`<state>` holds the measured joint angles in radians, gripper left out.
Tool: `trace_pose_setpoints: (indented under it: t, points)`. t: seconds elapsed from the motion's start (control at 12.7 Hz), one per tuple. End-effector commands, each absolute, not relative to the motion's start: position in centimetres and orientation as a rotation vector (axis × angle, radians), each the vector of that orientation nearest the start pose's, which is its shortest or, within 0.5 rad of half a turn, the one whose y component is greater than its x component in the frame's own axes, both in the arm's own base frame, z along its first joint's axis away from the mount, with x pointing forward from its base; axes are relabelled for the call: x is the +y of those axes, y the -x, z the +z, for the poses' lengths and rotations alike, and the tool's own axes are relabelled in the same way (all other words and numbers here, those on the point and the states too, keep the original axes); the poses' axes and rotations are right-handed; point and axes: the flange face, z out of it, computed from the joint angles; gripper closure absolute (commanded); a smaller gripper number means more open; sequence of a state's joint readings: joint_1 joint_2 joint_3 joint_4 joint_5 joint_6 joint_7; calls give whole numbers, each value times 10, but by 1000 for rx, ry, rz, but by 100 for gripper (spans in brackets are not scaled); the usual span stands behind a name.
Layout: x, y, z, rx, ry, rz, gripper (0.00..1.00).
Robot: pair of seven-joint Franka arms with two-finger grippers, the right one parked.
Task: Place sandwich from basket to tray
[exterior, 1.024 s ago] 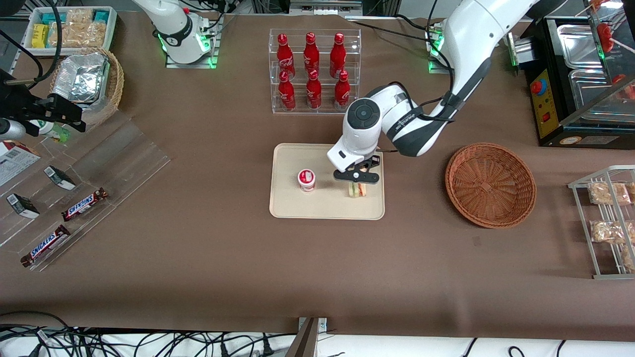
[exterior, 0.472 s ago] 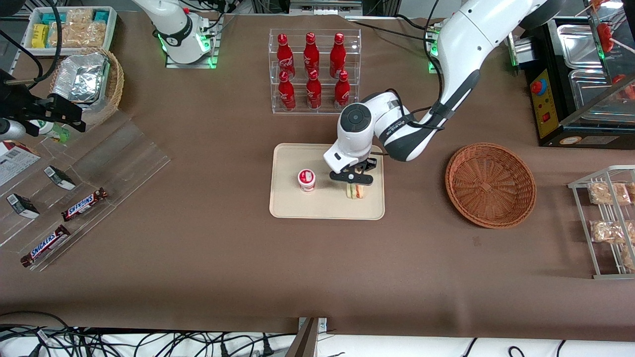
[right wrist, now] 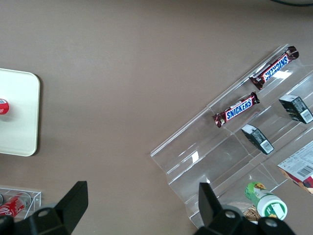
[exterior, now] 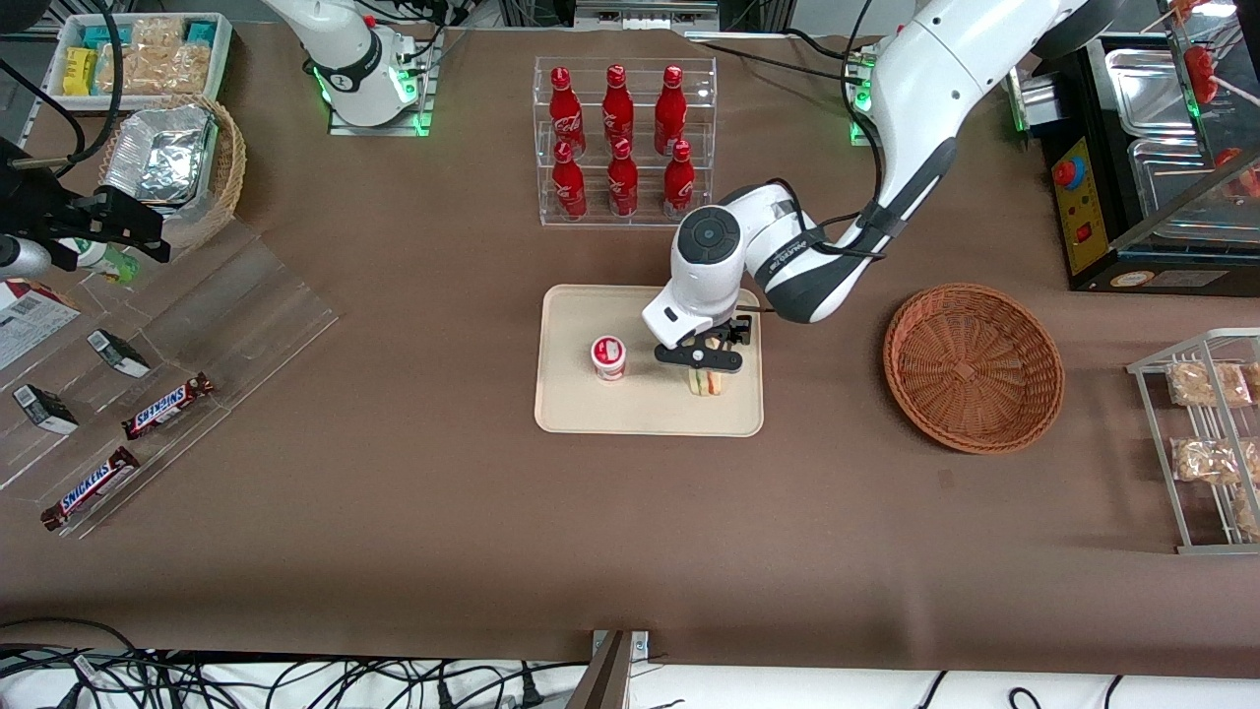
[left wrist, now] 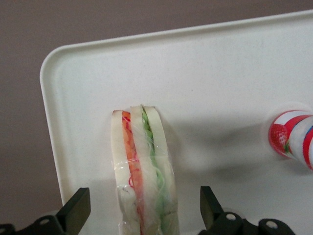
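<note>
The sandwich (exterior: 706,382) (left wrist: 144,171), wrapped in clear film with red and green filling showing, stands on its edge on the cream tray (exterior: 591,414) (left wrist: 220,73), close to the tray edge that faces the basket. My left gripper (exterior: 705,365) (left wrist: 144,215) hovers just over it, open. One black finger stands on each side of the sandwich, with a gap between each finger and the bread. The reddish-brown wicker basket (exterior: 973,366) sits beside the tray toward the working arm's end and holds nothing.
A small red-and-white cup (exterior: 608,356) (left wrist: 291,139) stands on the tray beside the sandwich. A clear rack of red bottles (exterior: 620,143) is farther from the camera than the tray. A wire snack rack (exterior: 1206,433) and a black appliance (exterior: 1132,167) flank the basket.
The gripper shifted slightly along the tray toward the cup and came lower. The sandwich now rests on the tray with the fingers standing apart from it.
</note>
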<state>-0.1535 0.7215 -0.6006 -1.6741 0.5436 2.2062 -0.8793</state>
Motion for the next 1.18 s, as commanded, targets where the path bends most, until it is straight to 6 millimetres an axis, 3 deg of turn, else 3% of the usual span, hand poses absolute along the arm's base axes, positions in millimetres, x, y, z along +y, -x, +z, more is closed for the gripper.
trace_pose_setpoints:
  t: [0.0, 0.24, 0.55, 0.71, 1.1]
  points:
    - [-405, -545, 279, 110, 3081, -128, 0]
    - [-377, -577, 344, -51, 3051, -144, 0]
    - [-309, -616, 428, -298, 3019, -180, 0]
    - [-271, -626, 455, -402, 3037, -179, 0]
    - [-217, -633, 494, -455, 3073, -159, 0]
